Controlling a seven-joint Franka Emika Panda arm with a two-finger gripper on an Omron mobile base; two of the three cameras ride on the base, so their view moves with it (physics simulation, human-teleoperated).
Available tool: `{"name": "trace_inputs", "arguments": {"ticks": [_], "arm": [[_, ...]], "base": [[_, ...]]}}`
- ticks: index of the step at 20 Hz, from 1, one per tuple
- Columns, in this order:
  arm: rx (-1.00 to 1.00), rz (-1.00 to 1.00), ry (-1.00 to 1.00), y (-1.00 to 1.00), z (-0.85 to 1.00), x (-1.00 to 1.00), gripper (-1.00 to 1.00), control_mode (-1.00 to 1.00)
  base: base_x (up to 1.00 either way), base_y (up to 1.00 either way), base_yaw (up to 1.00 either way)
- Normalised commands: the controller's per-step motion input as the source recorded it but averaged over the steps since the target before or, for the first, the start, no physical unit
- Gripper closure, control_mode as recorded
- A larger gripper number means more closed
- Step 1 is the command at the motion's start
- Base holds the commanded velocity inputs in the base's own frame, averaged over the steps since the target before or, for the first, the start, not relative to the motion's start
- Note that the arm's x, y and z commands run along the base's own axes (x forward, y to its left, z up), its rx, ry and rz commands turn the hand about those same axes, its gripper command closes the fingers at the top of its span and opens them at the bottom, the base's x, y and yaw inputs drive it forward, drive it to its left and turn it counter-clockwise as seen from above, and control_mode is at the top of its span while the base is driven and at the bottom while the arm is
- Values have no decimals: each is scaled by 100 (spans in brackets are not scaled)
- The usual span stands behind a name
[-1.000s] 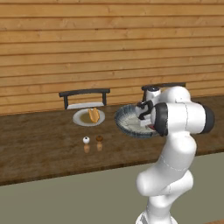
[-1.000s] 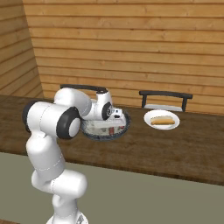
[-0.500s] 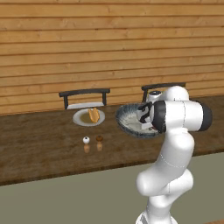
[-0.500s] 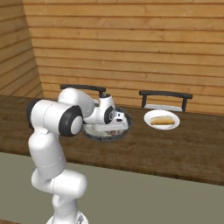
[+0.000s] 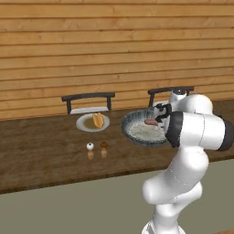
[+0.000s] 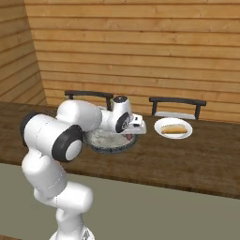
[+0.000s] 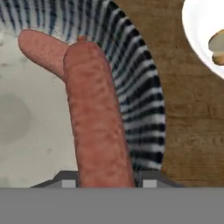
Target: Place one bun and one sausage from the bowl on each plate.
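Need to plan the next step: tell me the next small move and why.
Probably lift straight up. In the hand view a sausage runs down between the fingers over the bowl, with a second sausage beside it, so raising it clear of the rim comes before carrying it to the plate with the bun.

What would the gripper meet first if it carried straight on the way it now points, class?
Most likely the sausage already lying between the gripper's fingertips; beyond it sits the bowl's pale inside and a second sausage. Depth is hard to judge.
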Motion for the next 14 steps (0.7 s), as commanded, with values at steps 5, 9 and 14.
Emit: {"name": "trace_inputs", "arguments": {"ticks": [5,9,14], "arm": [[20,-27,-42,-80,99,7,100,-100],[14,-54,-12,-67,55,68,100,-100],[19,-61,2,-46,18,86,100,-100]], "base": [[0,0,0],[0,0,0],[0,0,0]]}}
